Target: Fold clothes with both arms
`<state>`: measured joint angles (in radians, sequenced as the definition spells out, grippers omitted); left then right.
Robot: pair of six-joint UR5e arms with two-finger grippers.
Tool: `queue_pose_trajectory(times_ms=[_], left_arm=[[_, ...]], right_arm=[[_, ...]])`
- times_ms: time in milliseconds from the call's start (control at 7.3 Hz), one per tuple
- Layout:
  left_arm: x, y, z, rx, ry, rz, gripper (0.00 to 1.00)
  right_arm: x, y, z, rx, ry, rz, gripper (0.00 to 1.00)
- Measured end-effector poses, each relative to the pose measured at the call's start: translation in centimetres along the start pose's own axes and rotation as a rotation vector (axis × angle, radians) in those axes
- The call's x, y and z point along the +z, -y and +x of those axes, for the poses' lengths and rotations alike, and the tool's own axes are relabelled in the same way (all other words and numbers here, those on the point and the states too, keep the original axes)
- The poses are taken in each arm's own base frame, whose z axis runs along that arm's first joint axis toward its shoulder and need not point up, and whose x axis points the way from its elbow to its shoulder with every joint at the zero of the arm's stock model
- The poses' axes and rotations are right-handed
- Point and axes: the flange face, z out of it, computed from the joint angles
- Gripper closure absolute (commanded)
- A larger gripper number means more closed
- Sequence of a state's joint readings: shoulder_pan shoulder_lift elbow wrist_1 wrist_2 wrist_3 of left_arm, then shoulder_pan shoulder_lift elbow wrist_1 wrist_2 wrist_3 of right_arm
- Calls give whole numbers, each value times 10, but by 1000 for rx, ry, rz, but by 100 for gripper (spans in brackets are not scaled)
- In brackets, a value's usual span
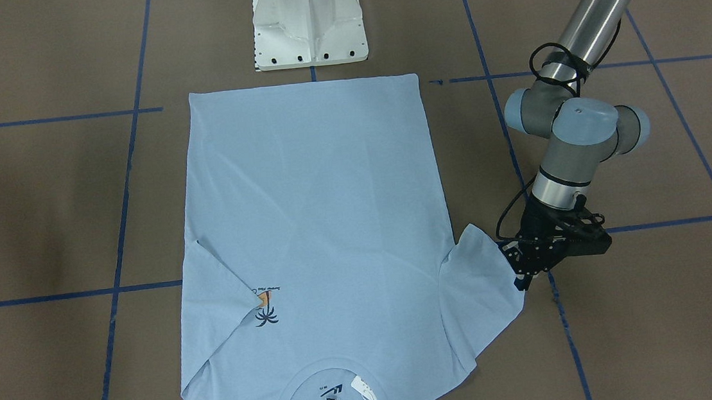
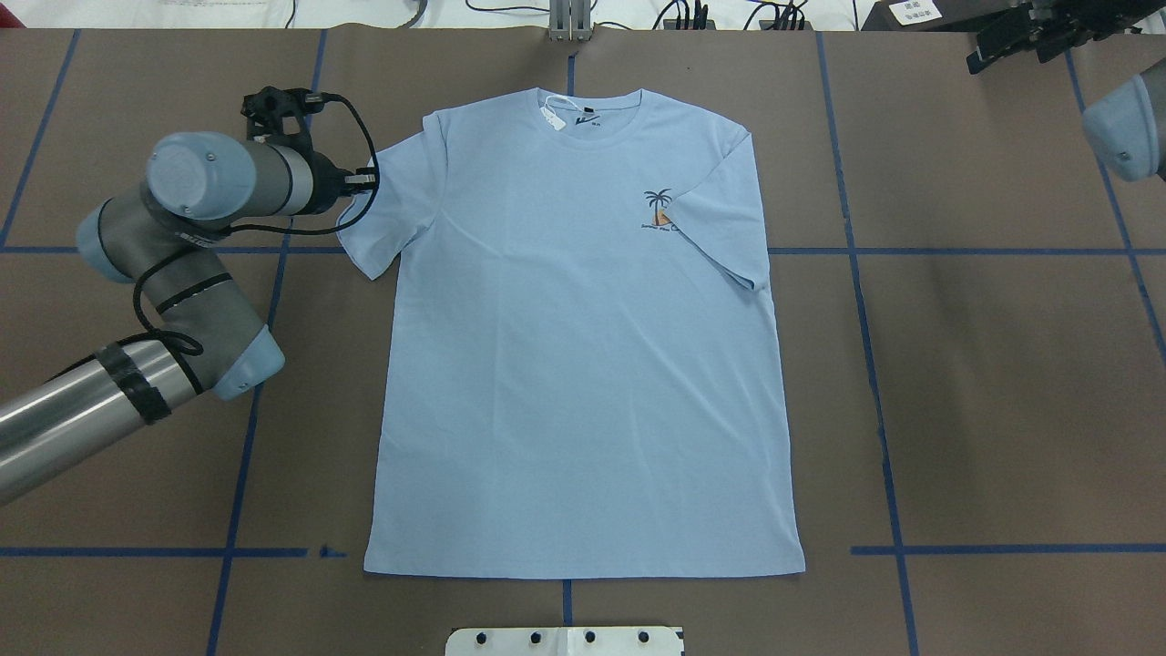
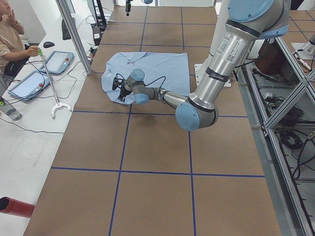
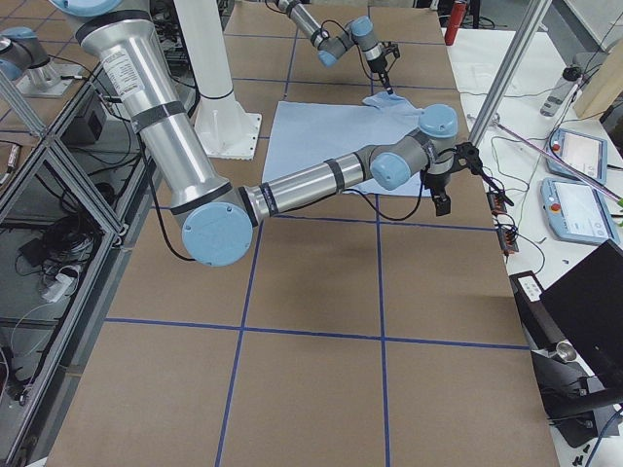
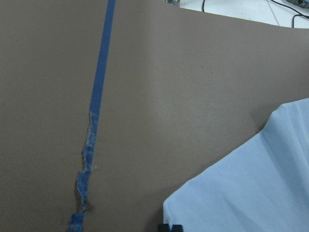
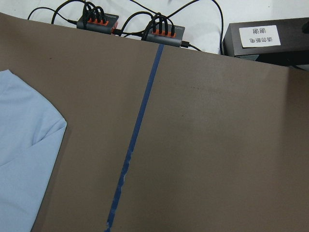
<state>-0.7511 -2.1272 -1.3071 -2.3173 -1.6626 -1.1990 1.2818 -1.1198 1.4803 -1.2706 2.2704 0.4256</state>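
Observation:
The light blue T-shirt [image 1: 312, 217] [image 2: 583, 364] lies flat and face up on the brown table, collar away from the robot. The sleeve on my right side [image 2: 729, 228] is folded in over the chest, beside the palm print [image 2: 658, 211]. The white hang tag [image 2: 551, 117] lies at the collar. My left gripper [image 1: 521, 281] is low at the outer edge of the other sleeve [image 2: 383, 210], its fingertips together at the cloth edge in the left wrist view [image 5: 170, 227]. My right gripper [image 2: 988, 50] hovers off the shirt at the far right, empty; no fingers show in its wrist view.
The white pedestal base [image 1: 308, 20] stands just behind the shirt's hem. Blue tape lines [image 2: 856, 273] cross the table. Cable hubs [image 6: 96, 21] and a black box [image 6: 260, 36] sit past the far edge. A seated person [image 3: 10, 34] and tablets [image 3: 54, 61] are beside the table.

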Motion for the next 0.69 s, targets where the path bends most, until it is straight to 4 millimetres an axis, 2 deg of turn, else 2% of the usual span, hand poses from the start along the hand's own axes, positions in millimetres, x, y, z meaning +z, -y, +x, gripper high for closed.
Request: queue_pose_trajectory(times_ms=[137,274,411,685], left_arm=[[-1,-10,45,-34,39,-25,100],[-2,-20,78,-52,68,-40,100],[-2,-26,98,-61,82,-48,100],[2,-25,126,-68,88,-53,100]], right_arm=[[0,0,0,2,0,0,0],[1,0,-1,3,0,-1,0],[2,0,-1,3,0,-2,0],[2,0,-2,2,0,-1,0]])
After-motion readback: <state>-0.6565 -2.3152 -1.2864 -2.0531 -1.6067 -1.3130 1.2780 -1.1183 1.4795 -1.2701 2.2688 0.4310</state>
